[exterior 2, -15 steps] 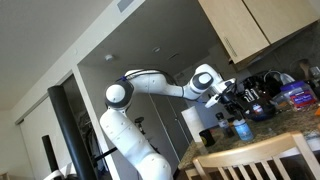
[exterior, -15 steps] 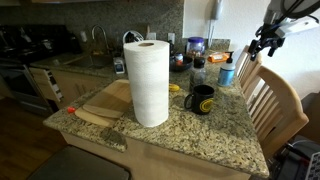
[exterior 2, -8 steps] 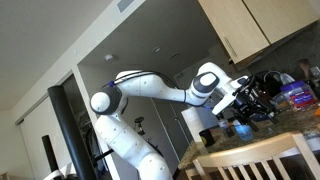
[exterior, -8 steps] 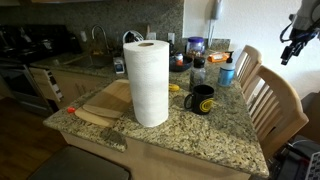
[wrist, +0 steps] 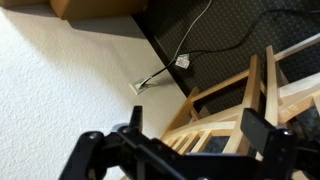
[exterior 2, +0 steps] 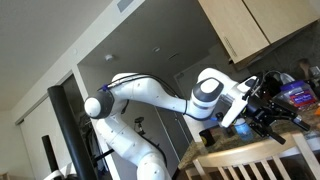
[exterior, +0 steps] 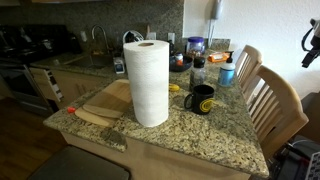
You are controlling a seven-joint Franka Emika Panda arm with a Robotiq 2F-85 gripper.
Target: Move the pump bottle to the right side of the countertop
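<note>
Granite countertop (exterior: pixel 205 137) holds pump bottle (exterior: pixel 228 71) near black mug (exterior: pixel 203 99) — claw (wrist: pixel 182 150) spread apart, gripping nothing.

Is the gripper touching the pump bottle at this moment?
Apart. In an exterior view the gripper hangs at the frame's edge, well clear of the pump bottle.

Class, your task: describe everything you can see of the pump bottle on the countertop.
The pump bottle is small, light-blue and plastic-looking, with a black pump top. It stands upright on the speckled granite countertop, near its right edge, just beyond the black mug and beside a dark bottle. It appears to touch only the countertop.
</note>
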